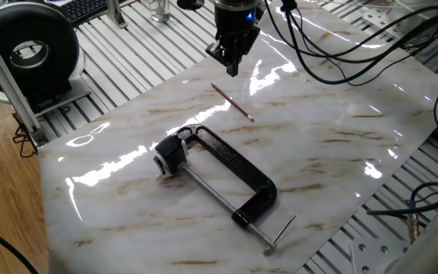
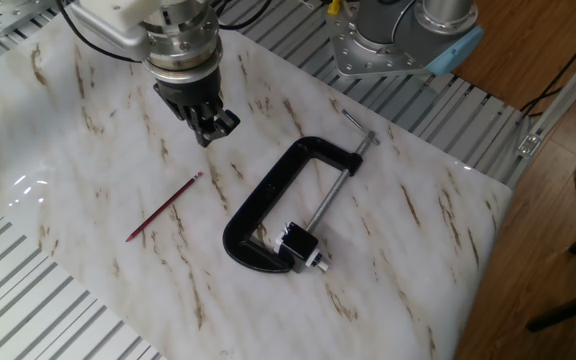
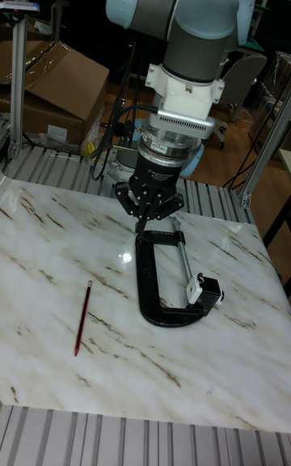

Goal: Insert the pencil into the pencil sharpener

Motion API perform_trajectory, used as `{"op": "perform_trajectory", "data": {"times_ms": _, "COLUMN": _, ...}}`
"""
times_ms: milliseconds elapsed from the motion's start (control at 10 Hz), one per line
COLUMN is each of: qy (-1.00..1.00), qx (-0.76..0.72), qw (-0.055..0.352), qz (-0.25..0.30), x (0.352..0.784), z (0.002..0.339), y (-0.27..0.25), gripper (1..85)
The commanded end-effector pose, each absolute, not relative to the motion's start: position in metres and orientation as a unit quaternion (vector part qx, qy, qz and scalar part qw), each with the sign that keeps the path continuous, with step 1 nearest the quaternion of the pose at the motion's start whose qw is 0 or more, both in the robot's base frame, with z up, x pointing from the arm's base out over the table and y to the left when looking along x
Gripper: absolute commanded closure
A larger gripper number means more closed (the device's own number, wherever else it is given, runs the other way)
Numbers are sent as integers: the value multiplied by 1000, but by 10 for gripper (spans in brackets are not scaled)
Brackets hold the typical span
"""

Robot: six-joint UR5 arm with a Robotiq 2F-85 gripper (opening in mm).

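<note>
Red-pink thin pencil (image 2: 164, 207) lies flat on the marble counter (image 2: 388, 270), near one edge, apart from the black C-clamp (image 2: 273, 215). Small black pencil sharpener (image 2: 301, 246) sits inside the clamp. Gripper (image 2: 204, 128) fingers together, holding nothing, above the counter.

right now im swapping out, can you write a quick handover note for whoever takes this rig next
End effector: shut, holding nothing, hanging above the marble table, up off the surface and apart from the pencil.
Pencil: lying flat on the marble, untouched, on the open side away from the clamp.
Pencil sharpener: sits at the screw end of the black C-clamp, inside its mouth; whether it is clamped tight cannot be told.
Done: nothing of the insertion yet.
Left: open the end effector, pick up the pencil, line it up with the sharpener's pale face and push it in.
</note>
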State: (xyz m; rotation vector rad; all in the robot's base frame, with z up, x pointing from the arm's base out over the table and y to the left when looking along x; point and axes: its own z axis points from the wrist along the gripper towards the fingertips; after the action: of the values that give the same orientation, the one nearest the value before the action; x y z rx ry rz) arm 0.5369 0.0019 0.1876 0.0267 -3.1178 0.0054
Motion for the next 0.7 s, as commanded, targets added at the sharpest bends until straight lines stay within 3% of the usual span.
{"op": "perform_trajectory", "data": {"times_ms": 0, "qy": -1000, "qx": 10, "qw": 9, "qz": -4, "x": 534, "z": 185, "y": 0, "gripper": 847}}
{"op": "perform_trajectory", "data": {"times_ms": 400, "qy": -1000, "qx": 24, "qw": -1, "qz": 7, "x": 531, "z": 174, "y": -14, "gripper": 847}}
{"op": "perform_trajectory", "data": {"times_ms": 600, "qy": -999, "qx": 19, "qw": -23, "qz": -12, "x": 532, "z": 162, "y": -11, "gripper": 847}}
